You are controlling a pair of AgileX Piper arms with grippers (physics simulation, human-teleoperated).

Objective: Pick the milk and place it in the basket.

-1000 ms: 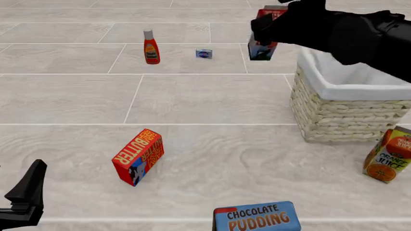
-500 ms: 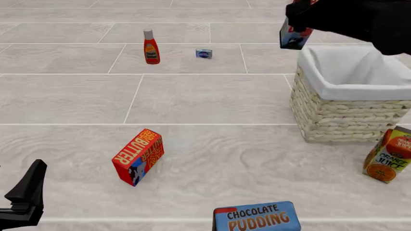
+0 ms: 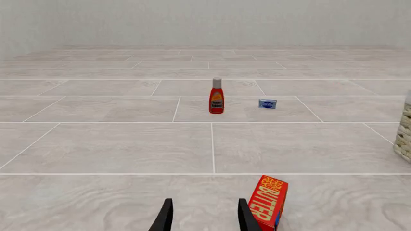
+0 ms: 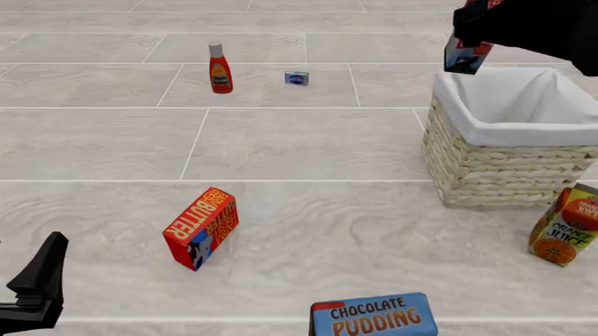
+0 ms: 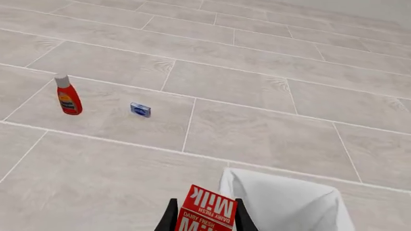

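The large square cream woven wicker basket (image 4: 509, 150) with its white cloth liner stands on the pale tiled table (image 4: 299, 140); what shows of its inside is bare white cloth, though the near part of its floor is hidden behind the front wall. The tall narrow red milk carton (image 4: 464, 54) with white lettering and a blue-and-dark lower part hangs in the air above the basket's far left corner, its lower end just over the liner's rim, clear of the table. The right gripper (image 5: 204, 217) is clamped on it, one black finger on each side of the red "Milk" face, with the liner's white corner right beside it in the right wrist view.

Just beside the basket's near right corner stands an orange juice carton (image 4: 566, 224), tilted. Well to the basket's left, on the near side, a wider red "BUTTER" box (image 4: 200, 227) sits tilted on the tiles. A blue "CHOCOLATE PUDDING" box (image 4: 374, 316) lies nearer the camera than the basket, to its left. Far to the basket's left, a red sauce bottle (image 4: 220, 68) stands upright, with a small blue packet (image 4: 297, 78) lying between it and the basket. Nothing stands between the carton and the basket's opening.

The left gripper (image 3: 203, 216) rests low, farthest from the basket, fingers spread apart with nothing between them, the butter box just beside one fingertip in its wrist view.
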